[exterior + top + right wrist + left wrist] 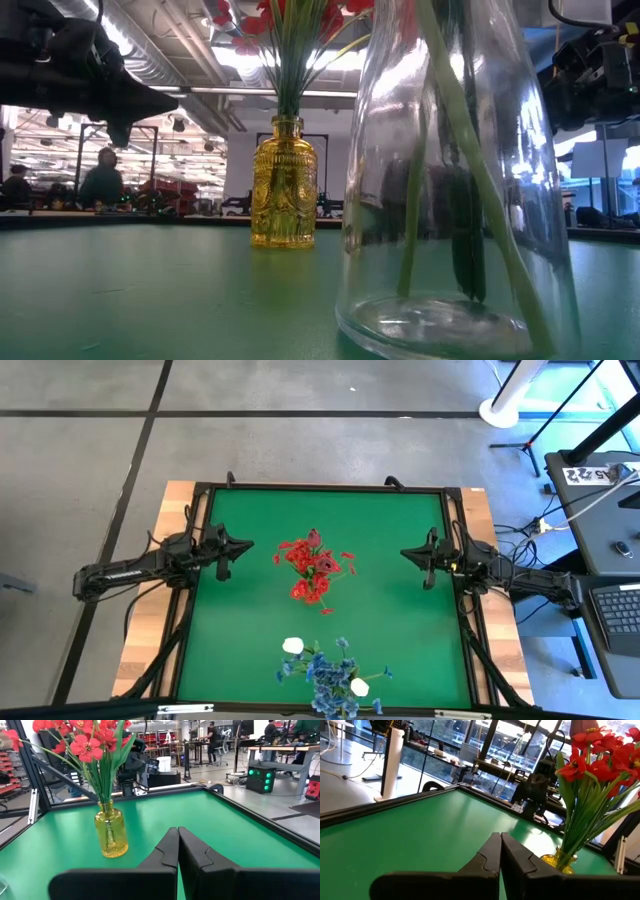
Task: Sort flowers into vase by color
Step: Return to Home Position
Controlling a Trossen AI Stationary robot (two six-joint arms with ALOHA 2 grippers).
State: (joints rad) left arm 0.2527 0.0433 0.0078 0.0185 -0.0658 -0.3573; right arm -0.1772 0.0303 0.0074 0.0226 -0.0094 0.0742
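Red-blossom sprays point(312, 570) stand with their green stems in a yellow glass vase point(284, 182) at the table's middle; the vase point(111, 833) stands upright on its base. Blue-blossom sprays point(330, 678) and white buds point(293, 646) stand in a clear glass vase point(455, 190) at the near edge, stems point(470, 150) reaching its bottom. My left gripper point(246, 547) hangs shut at the left side, pointing at the red flowers point(595, 750). My right gripper point(407, 553) hangs shut at the right side, pointing back at them. Both hold nothing.
The green mat point(390, 630) lies in a black frame point(320, 488) on a wooden table. Open mat lies between each gripper and the yellow vase. Beyond the far edge are a workshop and people point(100, 180) at benches; a desk with a laptop point(620, 610) stands to the right.
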